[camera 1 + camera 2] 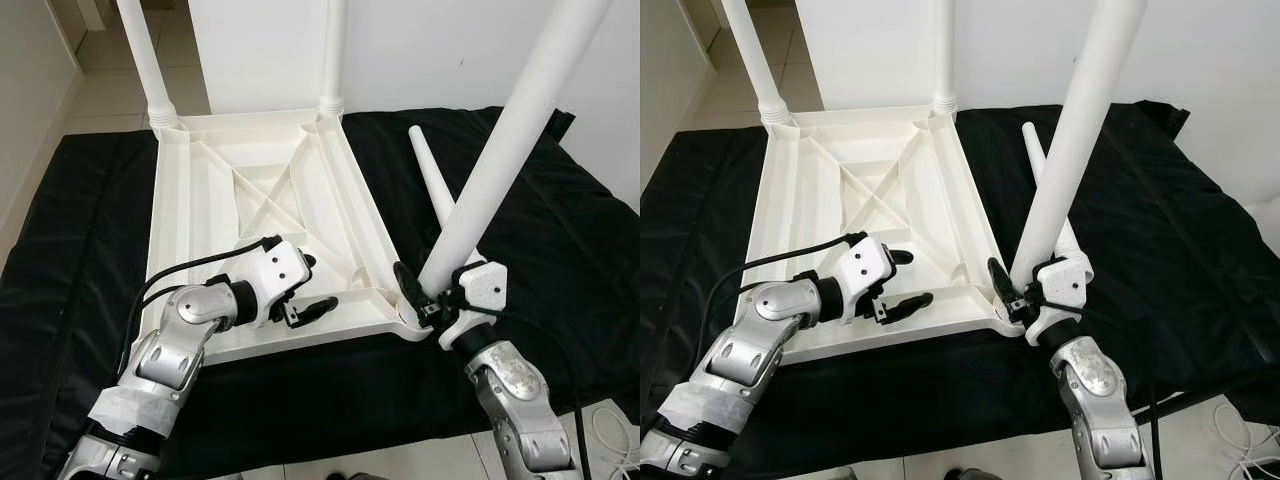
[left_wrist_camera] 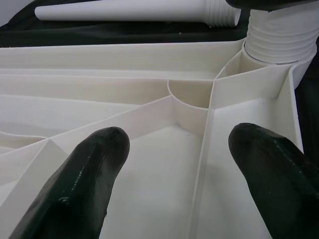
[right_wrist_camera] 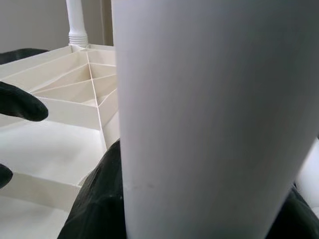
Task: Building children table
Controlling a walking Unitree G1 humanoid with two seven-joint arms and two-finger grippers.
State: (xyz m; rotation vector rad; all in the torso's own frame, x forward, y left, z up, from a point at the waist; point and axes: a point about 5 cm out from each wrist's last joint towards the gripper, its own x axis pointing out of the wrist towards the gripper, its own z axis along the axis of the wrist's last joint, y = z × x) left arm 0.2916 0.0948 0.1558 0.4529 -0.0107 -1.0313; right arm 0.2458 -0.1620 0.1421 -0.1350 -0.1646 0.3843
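Note:
The white table top [image 1: 200, 200] lies upside down on a black mat, its ribs facing up. Two white legs [image 1: 145, 60] [image 1: 333, 50] stand in its far corners. A third leg [image 1: 500, 150] leans to the right from the near right corner socket, its ribbed base [image 2: 281, 37] at the socket. My right gripper [image 1: 425, 295] is shut on that leg just above its base. My left gripper [image 1: 318, 283] is open, hovering over the ribbed underside near the front rim, its fingers [image 2: 84, 184] spread and holding nothing. A loose leg [image 1: 430, 175] lies on the mat to the right of the table.
The black mat [image 1: 80, 250] covers a raised work surface around the table. A white wall [image 1: 440, 50] rises behind it. Pale floor tiles [image 1: 400, 462] show at the near edge, with a white cable [image 1: 615, 430] at the lower right.

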